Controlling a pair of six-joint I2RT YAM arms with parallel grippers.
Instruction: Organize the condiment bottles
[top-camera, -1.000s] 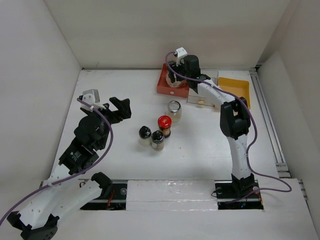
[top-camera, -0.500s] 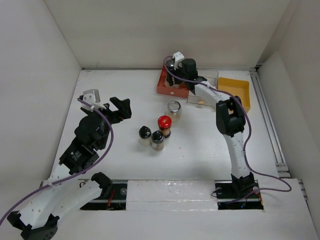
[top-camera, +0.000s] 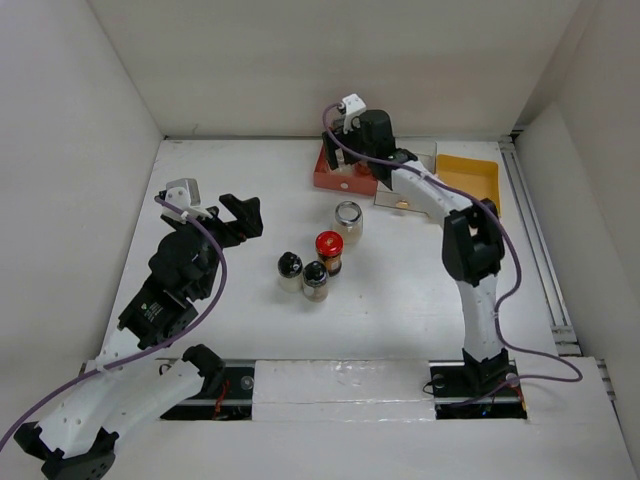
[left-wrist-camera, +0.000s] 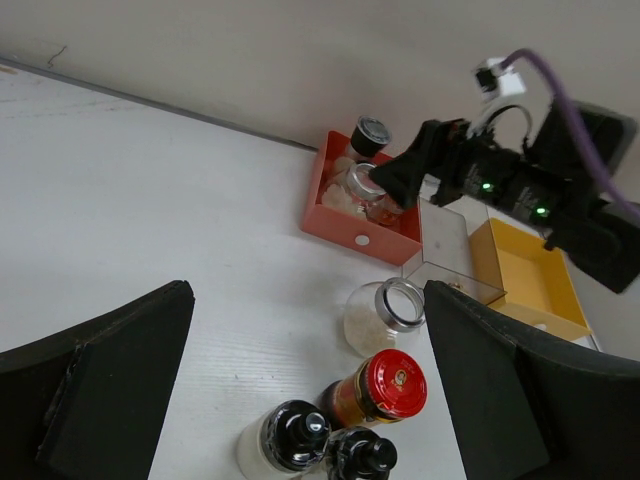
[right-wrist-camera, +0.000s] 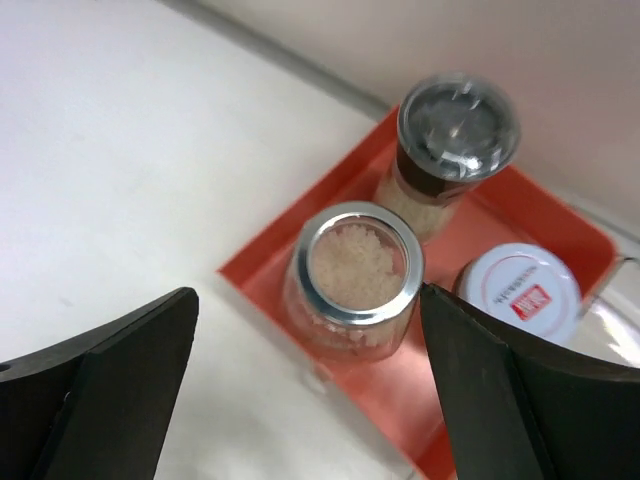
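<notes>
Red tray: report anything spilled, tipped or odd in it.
Nothing spilled or tipped in the red tray: the dark-capped jar, white-lidded jar and silver-rimmed jar stand upright. The last shows its white grains from above; lidless or clear-lidded, I cannot tell.

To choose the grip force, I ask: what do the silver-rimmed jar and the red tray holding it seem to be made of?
The silver-rimmed jar looks like clear glass, though clear plastic is possible: pale grains show through its wall. Its rim band looks like shiny metal, bright and reflective. The red tray looks like smooth opaque plastic, with thin, slightly glossy walls.
</notes>
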